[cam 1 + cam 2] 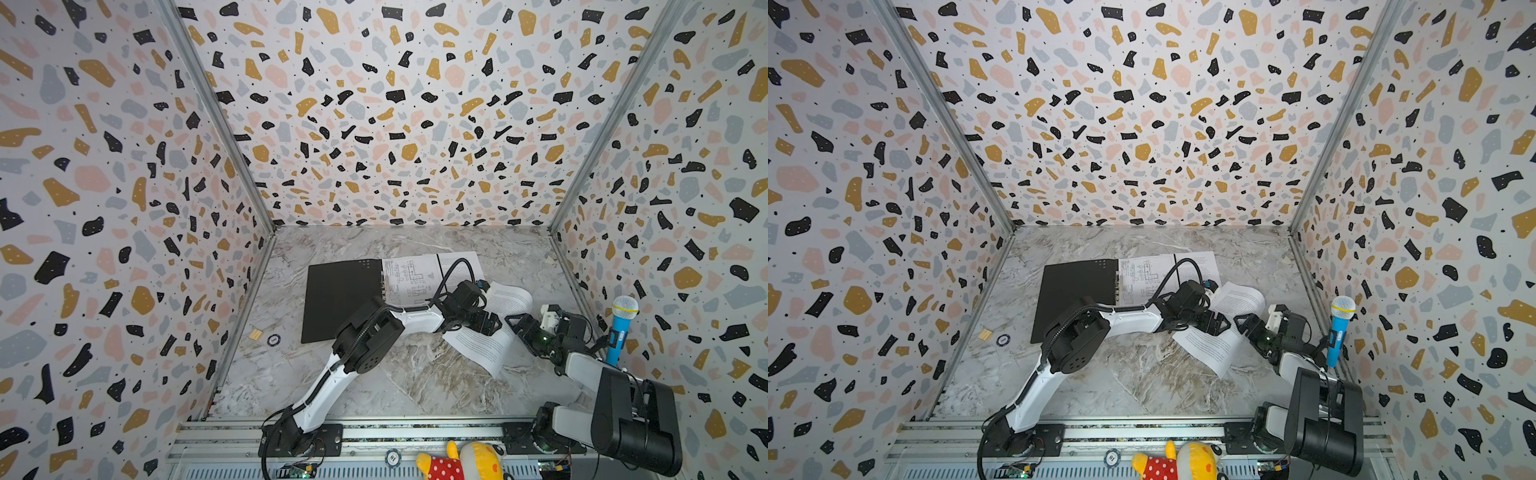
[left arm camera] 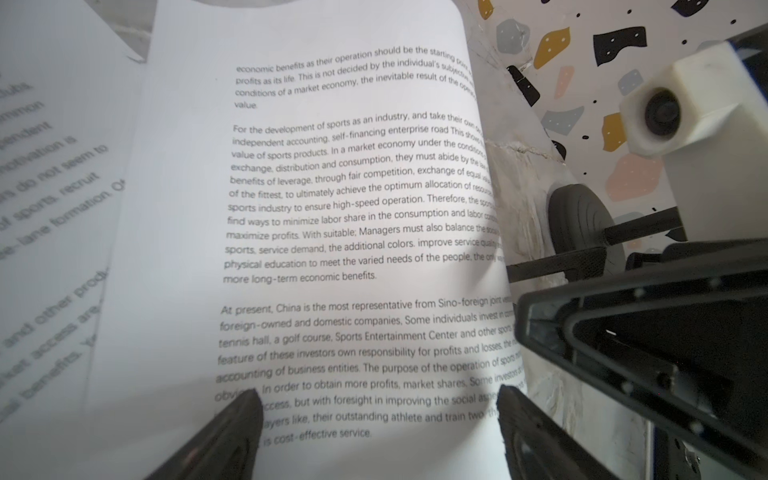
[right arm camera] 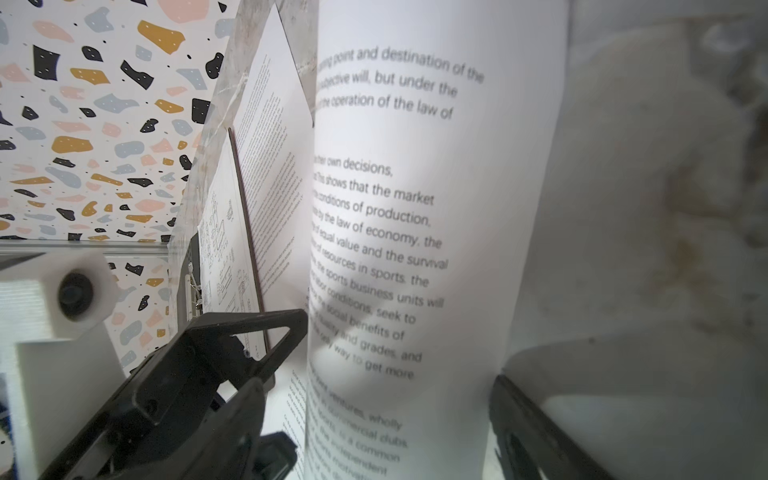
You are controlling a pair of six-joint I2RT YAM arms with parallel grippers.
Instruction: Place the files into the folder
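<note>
The folder [image 1: 340, 299] [image 1: 1075, 299] lies open, black inside up, with its metal clip [image 3: 193, 282] at the spine. The drawing file [image 1: 407, 280] [image 3: 220, 249] lies on the folder's right half. A text file [image 1: 459, 266] [image 3: 274, 187] shows just past that half's dark edge. The other text file [image 1: 494, 332] [image 1: 1225, 336] [image 2: 353, 208] [image 3: 415, 249] is bowed up off the table between both grippers. My left gripper [image 1: 492, 322] [image 1: 1219, 322] [image 2: 378, 411] is open over its near part. My right gripper [image 1: 517, 322] [image 1: 1244, 322] [image 3: 374, 415] is open, its fingers straddling the raised curl.
A blue toy microphone [image 1: 622, 328] stands at the right wall beside my right arm. A poker chip [image 1: 273, 340] and a small wooden block [image 1: 255, 334] lie left of the folder. A plush toy [image 1: 457, 461] rests on the front rail. Patterned walls close three sides.
</note>
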